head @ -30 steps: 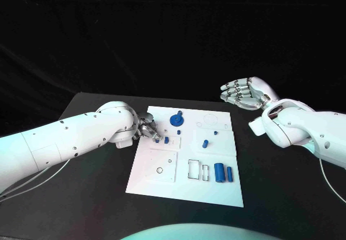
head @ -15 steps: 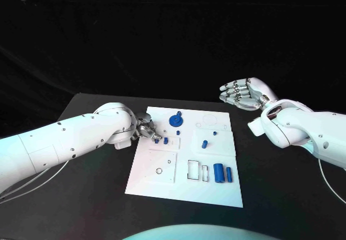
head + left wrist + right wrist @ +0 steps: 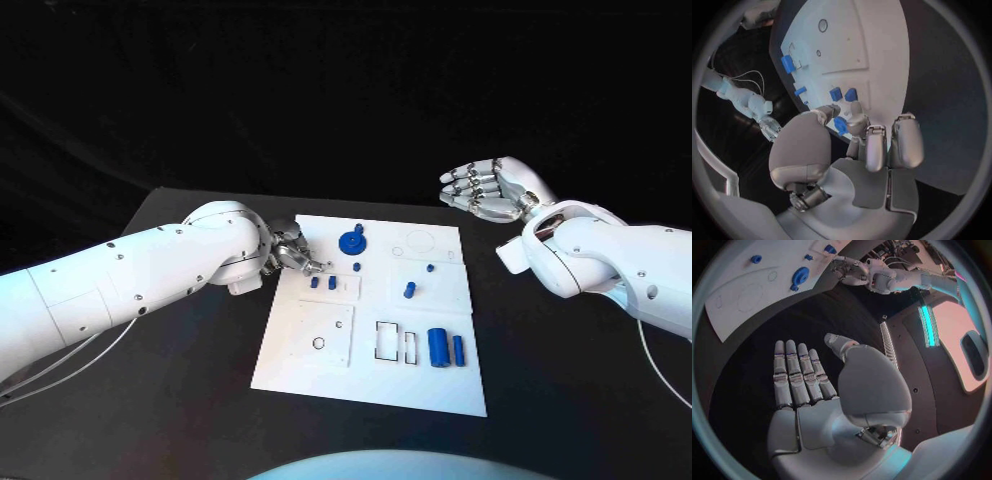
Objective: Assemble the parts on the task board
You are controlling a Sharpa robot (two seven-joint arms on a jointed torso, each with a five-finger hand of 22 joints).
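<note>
The white task board (image 3: 296,360) lies in the middle of the black table. My left hand (image 3: 294,256) hovers at the board's left edge and holds nothing between thumb and a finger, close to two small blue blocks (image 3: 323,283) standing in the board. A round blue part (image 3: 352,240) sits near the board's far edge, a blue peg (image 3: 410,289) lies mid-board, and two blue cylinders (image 3: 447,347) lie near the front right. My right hand (image 3: 490,187) is raised off the board's far right corner, fingers apart and holding nothing.
A small black ring (image 3: 317,343) lies on the board's front left panel beside a rectangular slot (image 3: 389,339). Bare black table (image 3: 173,390) surrounds the board. My right forearm (image 3: 606,260) hangs over the table's right side.
My left hand has shifted slightly toward the far end of the board's left edge with nothing pinched. The right hand has stayed put.
</note>
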